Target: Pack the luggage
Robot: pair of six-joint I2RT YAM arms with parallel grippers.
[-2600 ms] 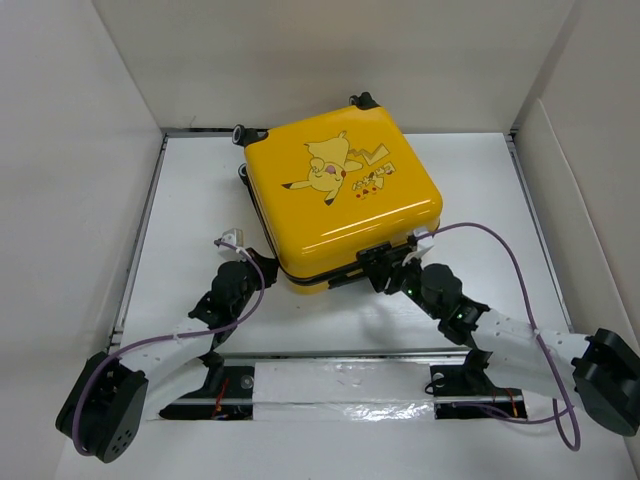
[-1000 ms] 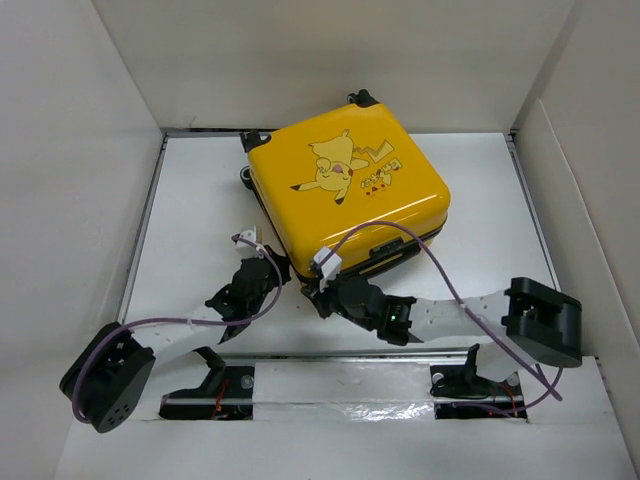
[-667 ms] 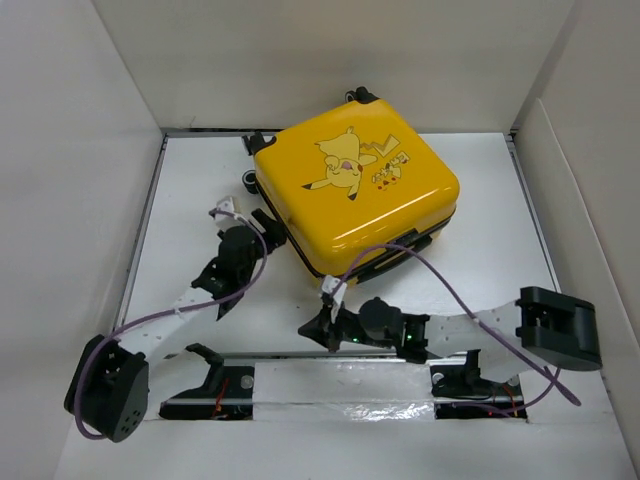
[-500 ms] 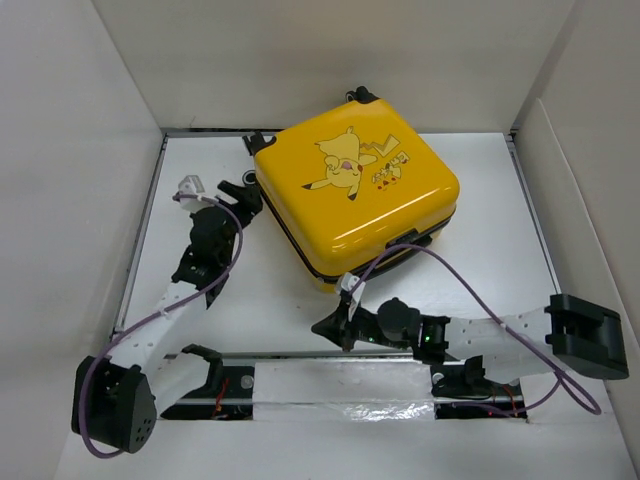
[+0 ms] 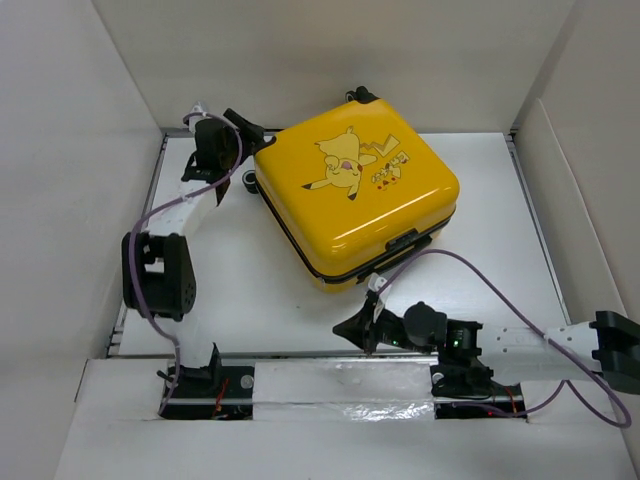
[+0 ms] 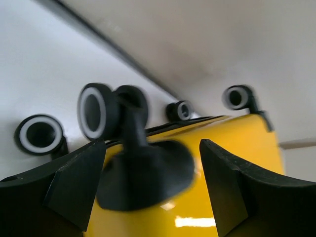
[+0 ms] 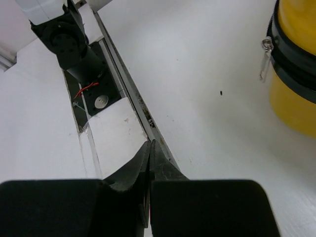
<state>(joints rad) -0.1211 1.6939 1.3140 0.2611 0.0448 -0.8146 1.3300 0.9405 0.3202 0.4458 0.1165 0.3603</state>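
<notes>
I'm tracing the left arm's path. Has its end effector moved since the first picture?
Yes. The left end effector has moved towards the back wall and now sits at the luggage's far-left corner.

Nothing you can read at this moment. The only lettering in view is a small patch of dark and red characters [image 5: 388,170] on the lid of the luggage [image 5: 330,225], just right of the cartoon figure [image 5: 338,168] printed there. From the top view it is too small for you to make out any character. The wrist views show no lettering, and the left one is blurred.
</notes>
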